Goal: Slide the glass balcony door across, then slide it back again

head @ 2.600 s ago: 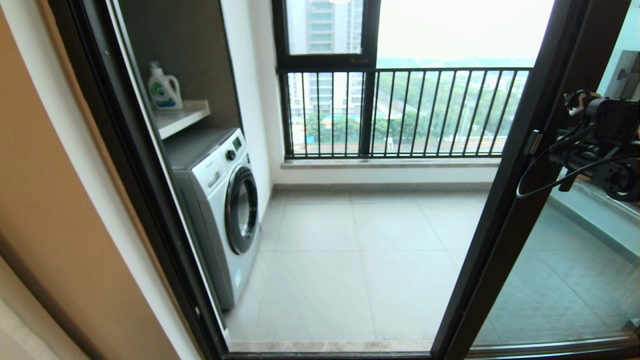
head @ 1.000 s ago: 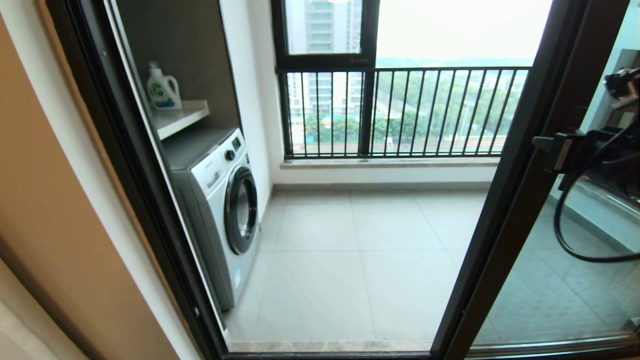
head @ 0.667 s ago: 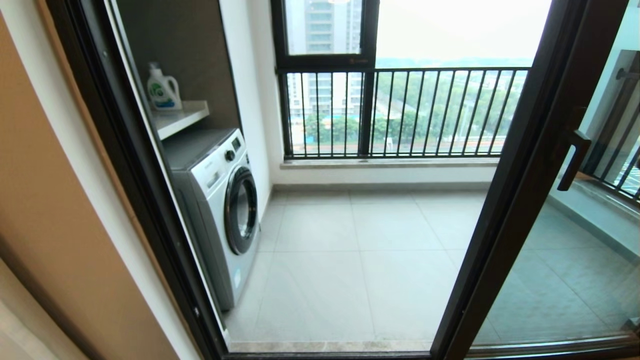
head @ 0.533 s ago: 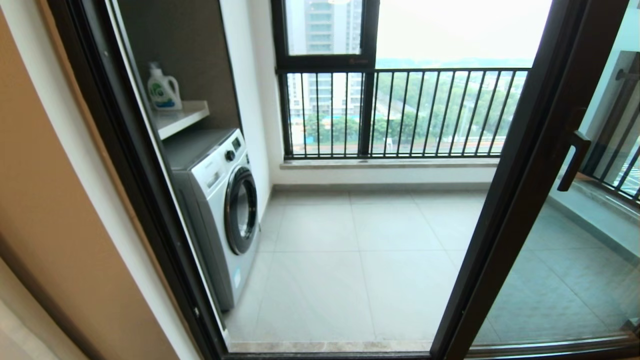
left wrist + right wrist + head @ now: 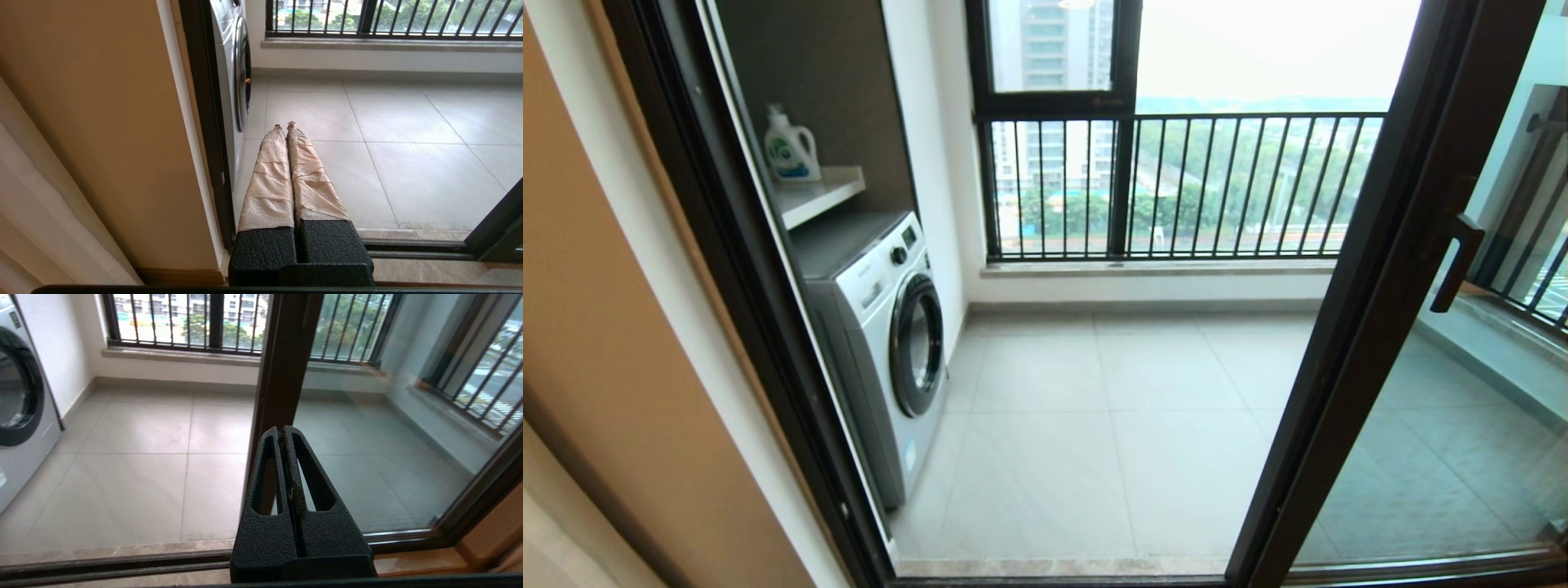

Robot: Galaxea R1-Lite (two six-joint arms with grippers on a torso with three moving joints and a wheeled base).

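Observation:
The glass balcony door (image 5: 1372, 310) stands slid to the right, its dark brown frame edge running from top right down to the sill, with the doorway open onto the balcony. Its dark bar handle (image 5: 1455, 263) is free, nothing touching it. No frosted strip shows. Neither arm appears in the head view. In the right wrist view my right gripper (image 5: 283, 429) is shut and empty, low and short of the door's frame edge (image 5: 282, 367). In the left wrist view my left gripper (image 5: 285, 126), fingers wrapped in beige tape, is shut and empty, parked low by the doorway's left jamb (image 5: 204, 122).
A white washing machine (image 5: 882, 343) stands inside the balcony at left, a detergent bottle (image 5: 790, 145) on the shelf above. A black-framed window with railing bars (image 5: 1176, 180) closes the far side. The floor track (image 5: 114, 567) crosses the threshold. An orange wall (image 5: 596, 351) flanks the left.
My right arm, which was up at the door's handle, has drawn back out of the head view. The door has stayed in place, slid to the right.

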